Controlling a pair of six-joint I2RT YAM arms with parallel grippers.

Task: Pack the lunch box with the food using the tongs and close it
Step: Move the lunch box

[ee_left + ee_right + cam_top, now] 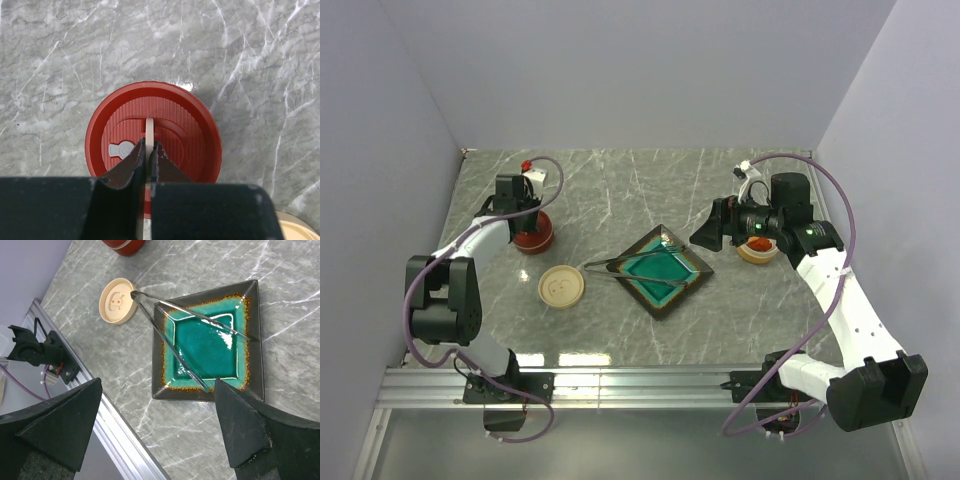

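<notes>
A round red lunch box [533, 236] stands at the back left, and its ribbed red lid [190, 125] is in the middle of the left wrist view. My left gripper [148, 145] is shut on the thin cream-white tab [149, 125] standing up from that lid. The tongs [620, 264] lie across the square teal dish [692, 262], their joined end [136, 294] pointing at a loose cream lid [561, 286]. My right gripper [157, 386] hangs open by the dish's back right edge, holding nothing. Orange-red food [757, 246] sits in a cream container under the right arm.
The cream lid [117, 300] lies flat between the red box and the dish. A metal rail [640, 385] runs along the table's near edge. Grey walls close in the left, back and right sides.
</notes>
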